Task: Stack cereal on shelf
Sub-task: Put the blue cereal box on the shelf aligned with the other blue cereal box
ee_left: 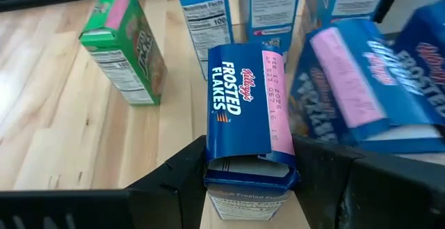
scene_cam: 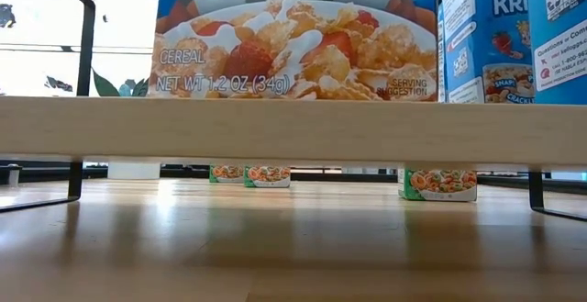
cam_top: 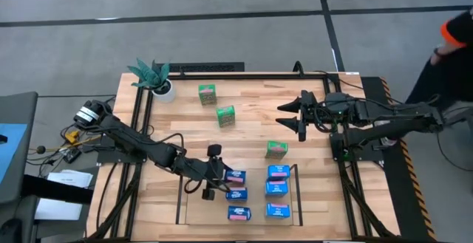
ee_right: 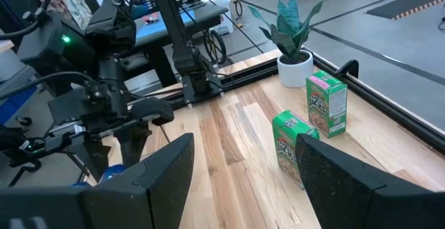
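The left end effector (ee_left: 250, 187) clamps a blue cereal box (ee_left: 249, 111) at the shelf's (cam_top: 179, 206) left side, beside five blue boxes standing on its wood base. Farther back, three green boxes (cam_top: 225, 115) stand on the worktop (cam_top: 251, 95), where the right end effector (cam_top: 294, 116) hovers open, holding nothing.

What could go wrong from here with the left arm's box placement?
1. The left gripper holds a blue Frosted Flakes box close to the blue boxes already on the shelf; setting it down could knock one over.
2. The grip sits at one end of the box, so it may tilt on release.
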